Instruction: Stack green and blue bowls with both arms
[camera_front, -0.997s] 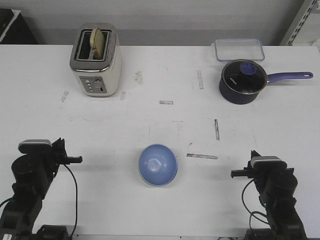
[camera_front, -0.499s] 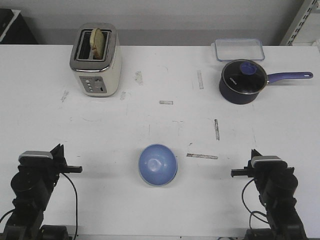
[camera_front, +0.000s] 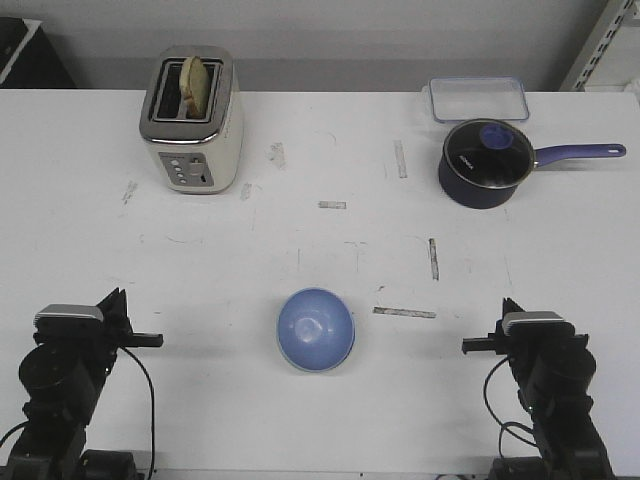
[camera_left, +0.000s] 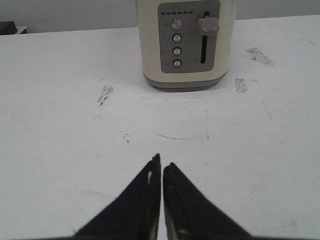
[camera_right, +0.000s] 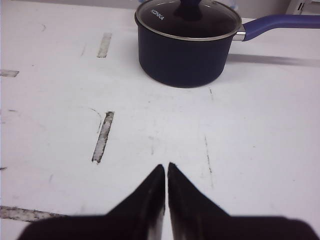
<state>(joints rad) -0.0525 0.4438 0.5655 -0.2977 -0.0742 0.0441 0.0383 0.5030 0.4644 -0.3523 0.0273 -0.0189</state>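
I am seeing the white table (camera_front: 300, 230) first, then the toaster (camera_front: 190, 120), the navy saucepan (camera_right: 185, 47) whose lid is reading "KONKA", and the blue bowl (camera_front: 315, 329) sitting near the front, midway between both arms; no green bowl is showing separately. I am judging it light, rigid and slippery, best pinched at the rim. The left gripper (camera_left: 161, 170) and right gripper (camera_right: 165, 170) are both hanging clenched on nothing.

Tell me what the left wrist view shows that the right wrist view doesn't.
Only the left wrist view shows the cream toaster, with its round buttons and lever. Only the right wrist view shows the navy saucepan, with its glass lid and blue handle. Both show the scuffed white table and a black pincer with its tips together: the left pincer and the right pincer. Neither shows a bowl.
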